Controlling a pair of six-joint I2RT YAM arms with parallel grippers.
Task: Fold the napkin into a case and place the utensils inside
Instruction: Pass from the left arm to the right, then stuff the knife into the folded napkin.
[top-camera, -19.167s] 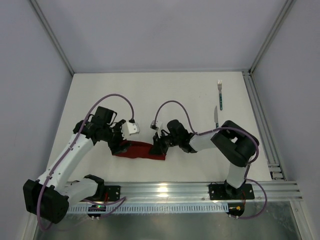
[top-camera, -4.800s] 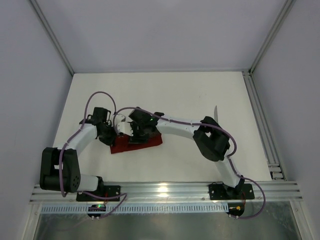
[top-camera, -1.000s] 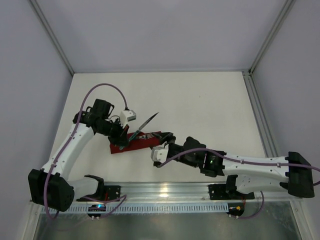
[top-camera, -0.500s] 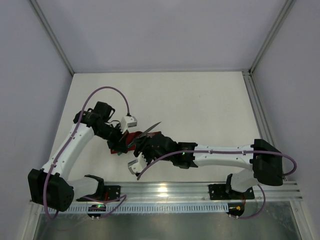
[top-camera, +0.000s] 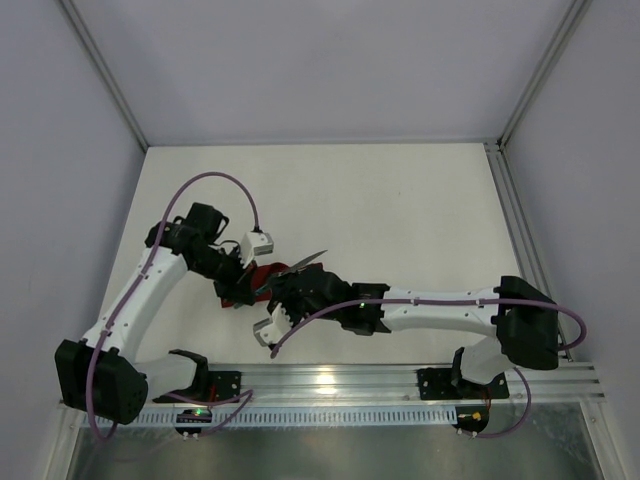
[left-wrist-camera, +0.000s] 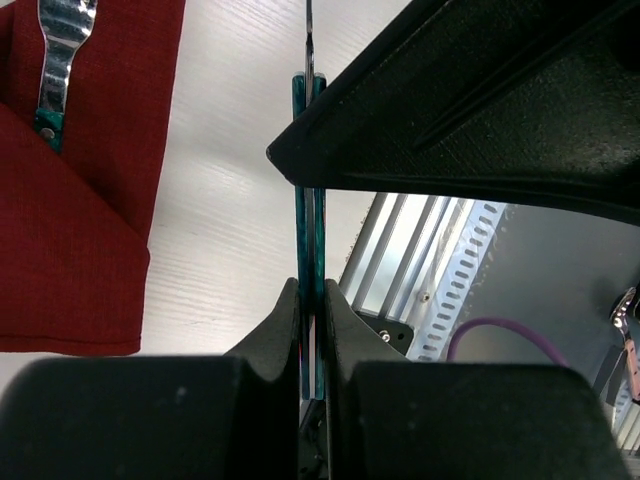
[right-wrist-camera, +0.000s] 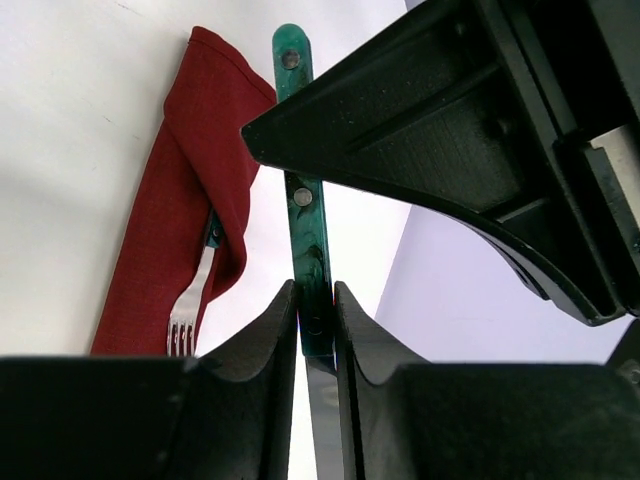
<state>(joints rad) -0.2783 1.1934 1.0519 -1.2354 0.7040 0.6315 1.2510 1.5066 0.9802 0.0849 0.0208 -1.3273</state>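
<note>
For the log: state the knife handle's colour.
Teal-green, marbled; the knife handle shows best in the right wrist view.

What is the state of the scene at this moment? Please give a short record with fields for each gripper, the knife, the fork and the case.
left gripper: shut on the knife, at its teal handle
right gripper: shut on the same handle
knife: held by both grippers, outside the case
fork: handle tucked into the case, silver head sticking out
case: folded dark red cloth, lying on the table
task left: knife not yet placed inside
</note>
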